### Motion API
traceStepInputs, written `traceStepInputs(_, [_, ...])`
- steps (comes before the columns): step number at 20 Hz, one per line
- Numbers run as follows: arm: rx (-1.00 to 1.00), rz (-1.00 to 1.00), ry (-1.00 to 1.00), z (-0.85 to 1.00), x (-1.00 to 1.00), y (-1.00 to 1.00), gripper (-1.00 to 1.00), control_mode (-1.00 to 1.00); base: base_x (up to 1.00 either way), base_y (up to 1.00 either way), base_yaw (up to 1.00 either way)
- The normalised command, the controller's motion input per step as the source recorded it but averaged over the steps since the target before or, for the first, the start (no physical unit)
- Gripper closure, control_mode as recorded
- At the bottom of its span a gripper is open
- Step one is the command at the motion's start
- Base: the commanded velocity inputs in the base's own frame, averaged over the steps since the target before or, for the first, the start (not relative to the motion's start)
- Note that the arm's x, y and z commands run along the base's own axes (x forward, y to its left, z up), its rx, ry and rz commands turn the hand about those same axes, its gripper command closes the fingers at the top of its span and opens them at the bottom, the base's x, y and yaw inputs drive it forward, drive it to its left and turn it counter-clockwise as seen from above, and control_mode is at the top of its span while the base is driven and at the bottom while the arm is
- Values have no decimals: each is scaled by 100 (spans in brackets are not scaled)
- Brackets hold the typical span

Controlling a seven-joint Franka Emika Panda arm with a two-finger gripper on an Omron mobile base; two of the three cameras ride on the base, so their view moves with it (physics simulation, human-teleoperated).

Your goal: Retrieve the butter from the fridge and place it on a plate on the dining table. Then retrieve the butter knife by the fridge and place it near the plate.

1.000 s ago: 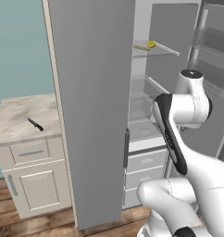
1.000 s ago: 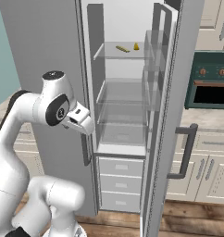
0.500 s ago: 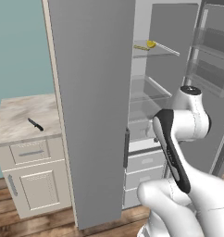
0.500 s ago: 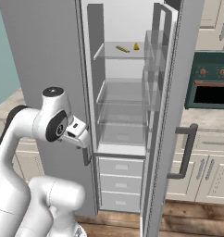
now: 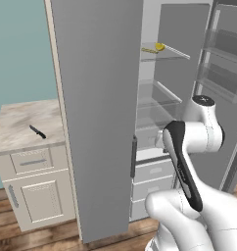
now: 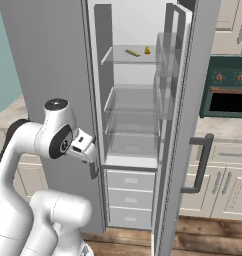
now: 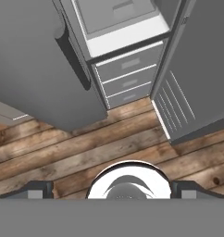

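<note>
Fridge point(image 6: 143, 100) stood open mid-frame. Butter point(image 6: 132, 52) lay upper centre on the top shelf point(image 6: 118, 59) (beside a yellow wedge point(image 6: 147, 50)). Gripper point(image 7: 112, 187) jaws spread wide, empty, bottom edge. Butter knife point(image 5: 37, 131) rested left on the cabinet point(image 5: 22, 128).

even, flat rendered light with no clear source, bright in the base views. a soft shadow falls beside the fridge point(image 7: 49, 69) handle in the hand view. everything sharp; no glare, blur or edge distortion.

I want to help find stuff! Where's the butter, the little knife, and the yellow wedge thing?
butter point(image 6: 132, 52), right base view, middle of the stick on the fridge's top shelf.
butter knife point(image 5: 37, 131), left base view, middle of the knife.
yellow wedge point(image 6: 147, 50), right base view, its centre.
</note>
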Motion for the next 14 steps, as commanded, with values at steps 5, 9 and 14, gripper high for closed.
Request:
traceStepInputs(5, [0, 0, 0, 0, 0, 0, -100, -100, 0, 0, 0])
traceStepInputs(9, [0, 0, 0, 0, 0, 0, -100, 100, 3, -8, 2])
traceStepInputs(14, [0, 0, 0, 0, 0, 0, -100, 100, 1, -48, 17])
